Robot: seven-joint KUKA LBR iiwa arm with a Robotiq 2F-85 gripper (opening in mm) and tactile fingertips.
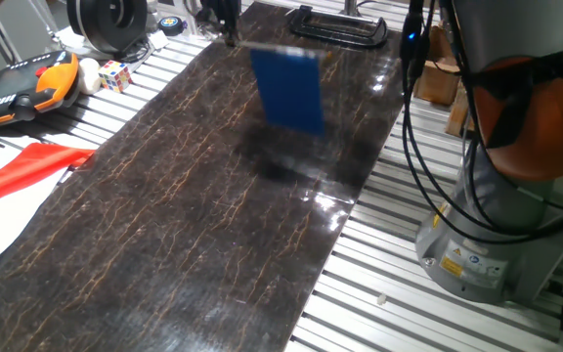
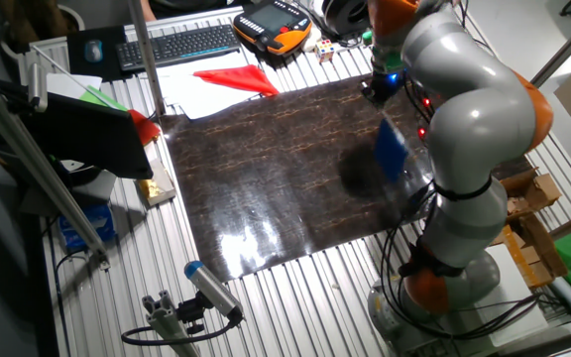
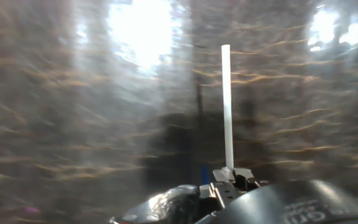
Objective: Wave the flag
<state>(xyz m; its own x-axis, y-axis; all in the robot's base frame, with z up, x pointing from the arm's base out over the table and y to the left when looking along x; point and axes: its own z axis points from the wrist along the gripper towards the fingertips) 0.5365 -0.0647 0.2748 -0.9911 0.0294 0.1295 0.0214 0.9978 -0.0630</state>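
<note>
The gripper (image 1: 229,37) clenches the flag (image 1: 288,88) by its stick end; light, probably floppy sheet (blurred); grip stays there.

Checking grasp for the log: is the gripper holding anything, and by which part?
Yes. The gripper holds the flag by one end of its thin stick, with the blue sheet hanging clear above the dark tabletop.

A dark marbled sheet (image 1: 194,205) with thin gold veins covers the middle of the ribbed aluminium surface (image 1: 399,293) and throws back bright patches of overhead light (strongest near its edge). A black keyboard (image 2: 178,44) lies at the far side, and cardboard boxes (image 2: 523,213) sit beside the surface.
</note>
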